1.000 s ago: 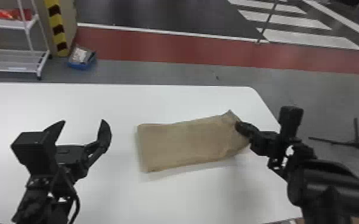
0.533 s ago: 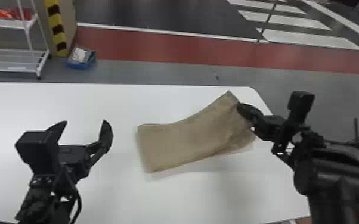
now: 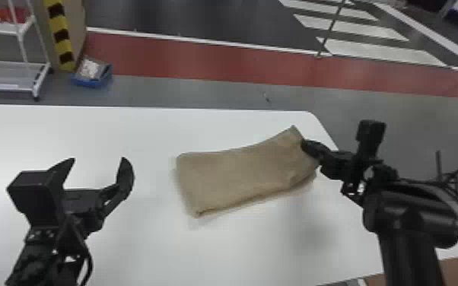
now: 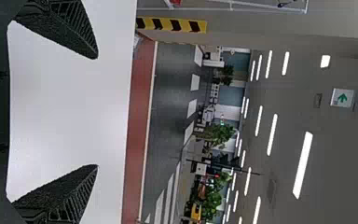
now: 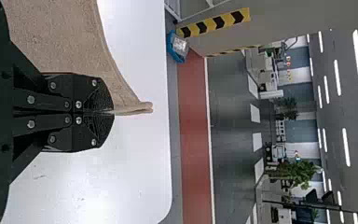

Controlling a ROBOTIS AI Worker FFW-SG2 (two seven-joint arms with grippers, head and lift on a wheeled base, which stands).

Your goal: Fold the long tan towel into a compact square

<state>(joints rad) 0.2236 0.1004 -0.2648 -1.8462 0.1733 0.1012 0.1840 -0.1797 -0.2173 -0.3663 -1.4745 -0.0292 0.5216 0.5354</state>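
Drawn slightly toward the table's (image 3: pixel 220 251) right edge since the earlier frame, with right gripper (image 5: pixel 110 112) pinched closed on one end of tan towel (image 3: pixel 239 171), near that edge. Over the table's left side, left gripper (image 3: pixel 99 159) spread wide, empty. Keep the pinch firm; fold toward the table's middle, edges aligned.

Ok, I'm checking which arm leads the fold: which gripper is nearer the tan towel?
The right gripper, shut on the towel at its right end. The left gripper is open over the table, left of the towel, apart from it.
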